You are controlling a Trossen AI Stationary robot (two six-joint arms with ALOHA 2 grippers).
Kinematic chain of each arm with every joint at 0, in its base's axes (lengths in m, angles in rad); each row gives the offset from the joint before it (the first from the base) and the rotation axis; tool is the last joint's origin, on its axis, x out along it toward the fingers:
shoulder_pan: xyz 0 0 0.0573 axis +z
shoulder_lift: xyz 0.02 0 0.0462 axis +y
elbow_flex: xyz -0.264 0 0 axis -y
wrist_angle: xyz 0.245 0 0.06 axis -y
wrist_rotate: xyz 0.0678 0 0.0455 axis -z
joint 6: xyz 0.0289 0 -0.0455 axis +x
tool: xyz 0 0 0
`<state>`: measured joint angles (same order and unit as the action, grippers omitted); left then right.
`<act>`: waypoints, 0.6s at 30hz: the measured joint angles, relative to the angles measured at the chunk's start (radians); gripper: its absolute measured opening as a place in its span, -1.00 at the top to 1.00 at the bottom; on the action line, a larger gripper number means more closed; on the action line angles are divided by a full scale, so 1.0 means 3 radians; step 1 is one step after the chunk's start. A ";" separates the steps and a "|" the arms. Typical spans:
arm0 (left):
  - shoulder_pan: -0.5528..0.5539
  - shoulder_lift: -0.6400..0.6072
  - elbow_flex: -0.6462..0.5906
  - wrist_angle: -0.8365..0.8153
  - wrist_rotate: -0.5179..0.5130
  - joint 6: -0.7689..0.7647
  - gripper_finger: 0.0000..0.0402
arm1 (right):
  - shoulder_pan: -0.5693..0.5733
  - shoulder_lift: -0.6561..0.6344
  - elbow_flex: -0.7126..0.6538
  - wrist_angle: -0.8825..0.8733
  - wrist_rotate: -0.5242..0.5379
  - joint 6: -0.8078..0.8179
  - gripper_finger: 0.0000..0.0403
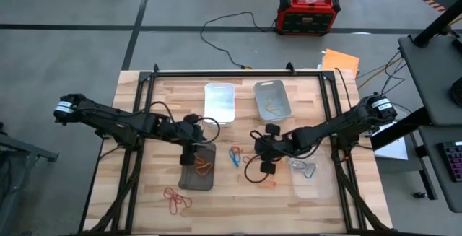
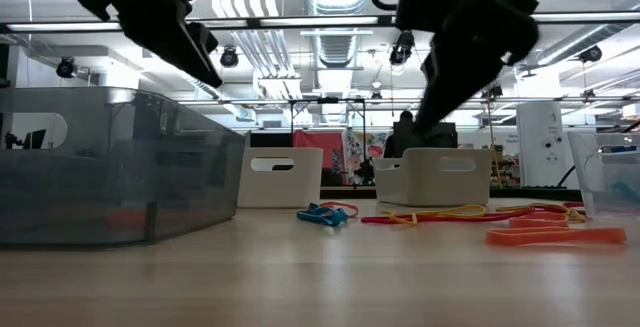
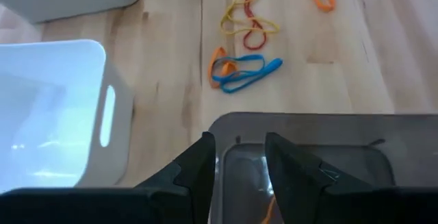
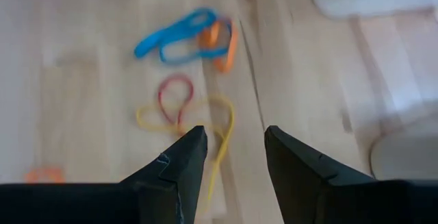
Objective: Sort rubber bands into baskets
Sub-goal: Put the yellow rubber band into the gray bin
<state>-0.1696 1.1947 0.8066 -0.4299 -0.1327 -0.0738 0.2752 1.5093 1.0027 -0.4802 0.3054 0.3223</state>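
Lining up on the loose bands mid-table

The yellow rubber band (image 4: 205,125), a thin limp loop tangled with a red one, is lying just ahead of my right gripper (image 4: 235,157), fingers parted and empty; my left gripper (image 3: 239,166) is hovering open and empty over the dark smoky basket (image 1: 198,167).

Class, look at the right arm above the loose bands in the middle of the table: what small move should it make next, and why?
Probably lower straight down. The right end effector hangs open above the table with nothing between its fingers, and a yellow rubber band lies on the wood just ahead of it. Dropping onto that band should let the fingers close on it.
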 joint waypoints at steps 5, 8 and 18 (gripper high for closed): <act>0.0001 -0.0011 -0.0036 -0.0016 -0.0004 0.0187 0.43 | 0.0003 0.0000 -0.0001 -0.0323 -0.0275 0.0098 0.29; 0.0001 -0.0022 -0.0036 -0.0014 -0.0110 0.0332 0.43 | -0.0003 0.0000 -0.0003 -0.0406 -0.0336 0.0152 0.28; 0.0164 -0.0301 -0.0084 -0.0021 -0.0339 0.0901 0.43 | -0.0204 0.0000 0.0022 -0.0505 -0.0428 0.0235 0.23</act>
<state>-0.1205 1.1045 0.7815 -0.4361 -0.2344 0.1965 0.2140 1.5093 1.0092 -0.6316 0.1771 0.3927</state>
